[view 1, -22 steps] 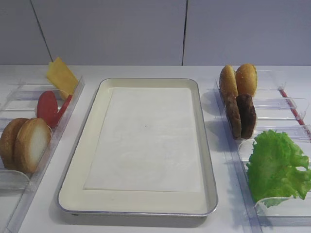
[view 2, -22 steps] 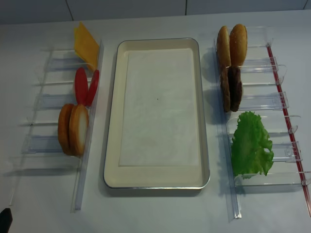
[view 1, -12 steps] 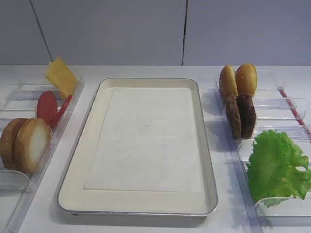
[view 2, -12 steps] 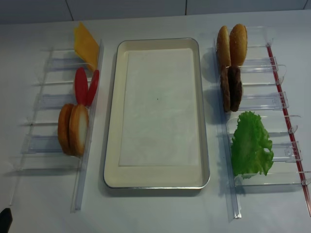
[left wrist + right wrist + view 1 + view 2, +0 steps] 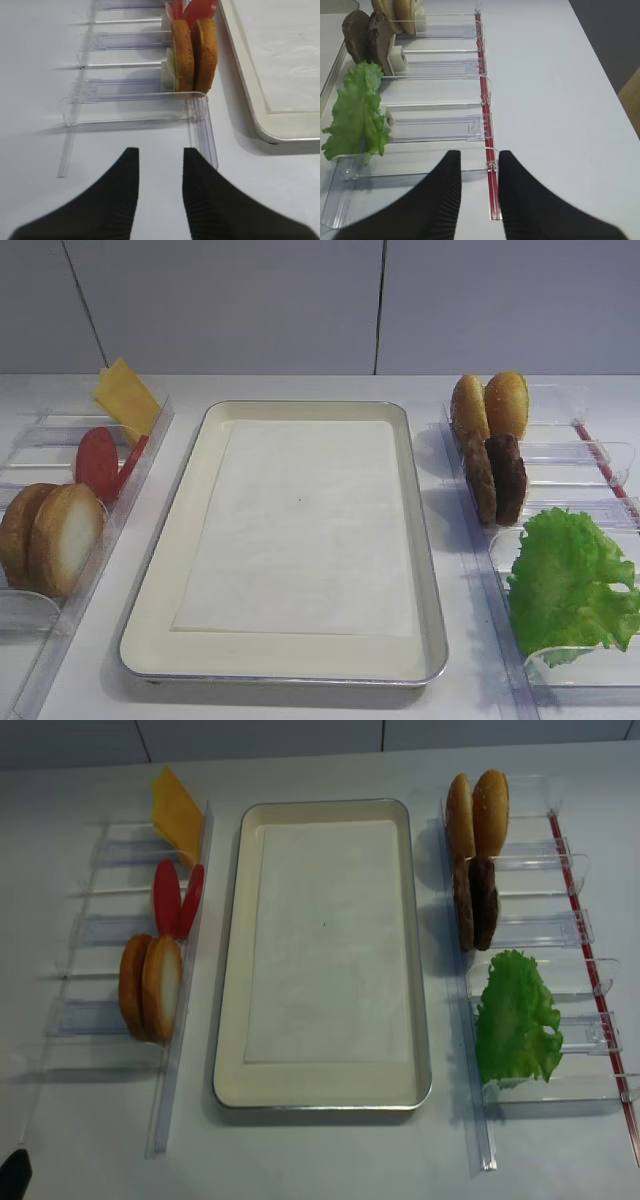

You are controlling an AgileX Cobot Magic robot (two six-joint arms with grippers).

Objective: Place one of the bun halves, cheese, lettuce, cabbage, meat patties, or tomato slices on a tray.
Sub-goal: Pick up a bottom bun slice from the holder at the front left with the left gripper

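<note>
Left tool [image 5: 157, 160], black ribbed fingers apart, holds nothing; round golden bun halves [image 5: 194, 56] stand just ahead.

Both tools, left [image 5: 158, 155] & right [image 5: 479, 157]: matte black, two tapered fingers [image 5: 121, 195] w/ fine ribbed inner faces.

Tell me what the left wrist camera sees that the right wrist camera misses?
Only the left wrist view shows the left claw, open and empty, pale bun halves standing on edge, and red tomato slices behind them. Only the right wrist view shows the right claw, also open and empty, the lettuce and the dark meat patties. Both catch an edge of the tray and the clear plastic bins.
</note>
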